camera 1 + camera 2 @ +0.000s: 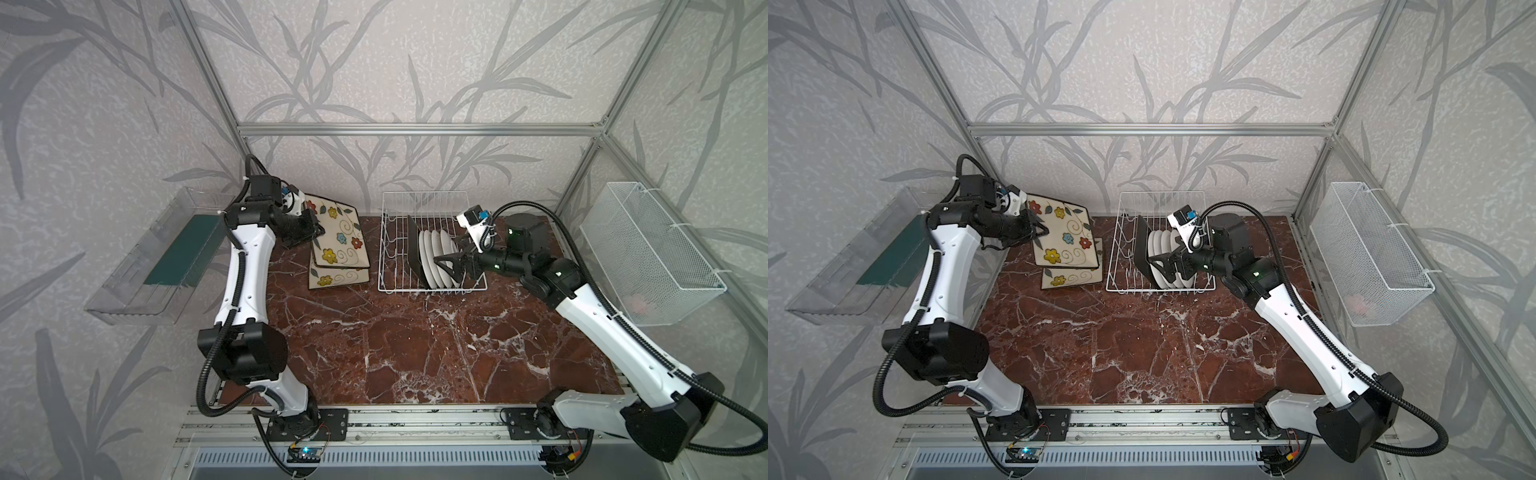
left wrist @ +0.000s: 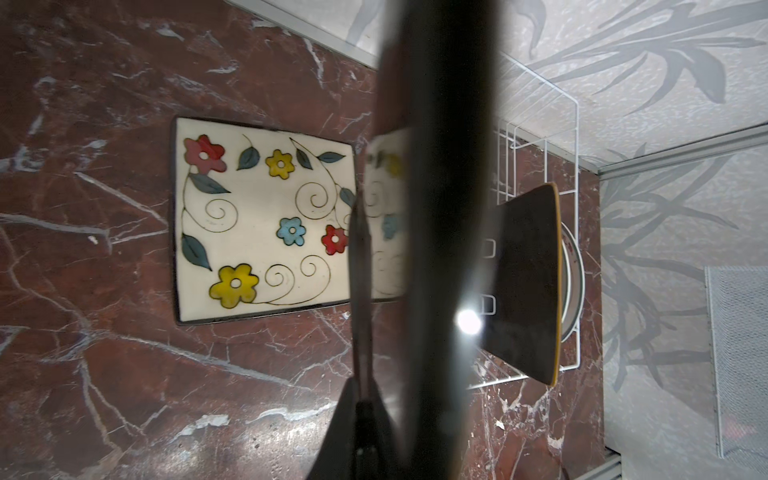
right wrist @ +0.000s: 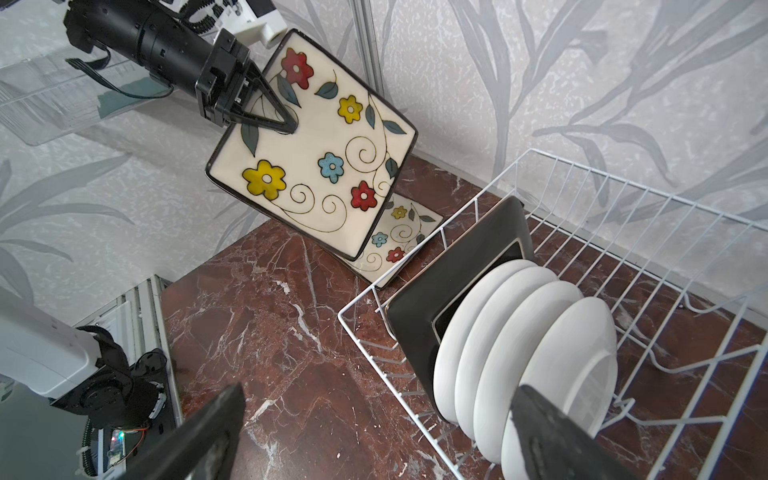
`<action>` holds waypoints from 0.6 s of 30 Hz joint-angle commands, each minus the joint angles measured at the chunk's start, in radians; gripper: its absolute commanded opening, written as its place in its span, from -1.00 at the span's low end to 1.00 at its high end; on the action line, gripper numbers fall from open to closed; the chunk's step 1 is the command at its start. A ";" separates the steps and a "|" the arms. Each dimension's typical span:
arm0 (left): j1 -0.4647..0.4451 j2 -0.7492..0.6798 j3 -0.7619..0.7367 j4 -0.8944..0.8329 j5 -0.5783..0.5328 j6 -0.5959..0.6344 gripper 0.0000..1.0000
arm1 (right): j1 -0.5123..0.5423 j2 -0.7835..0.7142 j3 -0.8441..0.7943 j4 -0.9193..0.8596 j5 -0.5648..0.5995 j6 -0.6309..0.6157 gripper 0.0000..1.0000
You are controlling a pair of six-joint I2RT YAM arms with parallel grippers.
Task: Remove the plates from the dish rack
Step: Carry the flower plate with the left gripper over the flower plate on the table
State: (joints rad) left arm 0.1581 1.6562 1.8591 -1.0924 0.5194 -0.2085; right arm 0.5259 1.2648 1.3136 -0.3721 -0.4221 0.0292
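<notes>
Left tool [image 3: 289, 124] clamps flowered plate [image 3: 316, 166]; right tool [image 1: 445, 269] gapes

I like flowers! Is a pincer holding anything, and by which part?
The left pincer clamps the raised flowered plate by its rim. The right pincer is open, holding nothing.

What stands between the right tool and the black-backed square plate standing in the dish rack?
Four round white plates stand upright in a row in the dish rack, between the open right tool and the black-backed square plate. Nothing else visible intervenes.
</notes>
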 commanded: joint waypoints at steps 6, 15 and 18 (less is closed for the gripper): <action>0.018 -0.050 -0.037 0.066 0.007 0.106 -1.00 | 0.011 0.023 0.039 -0.006 -0.023 -0.018 0.98; 0.041 0.000 -0.084 0.078 0.051 0.186 -1.00 | 0.080 0.060 0.016 0.037 -0.013 0.004 0.98; 0.052 0.025 -0.097 0.090 0.076 0.198 -1.00 | 0.091 0.064 0.006 0.050 -0.008 0.010 0.98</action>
State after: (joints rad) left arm 0.1932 1.6802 1.7592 -1.0798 0.5060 -0.0574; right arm 0.6052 1.3273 1.3212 -0.3614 -0.4274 0.0326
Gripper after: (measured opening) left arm 0.135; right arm 0.992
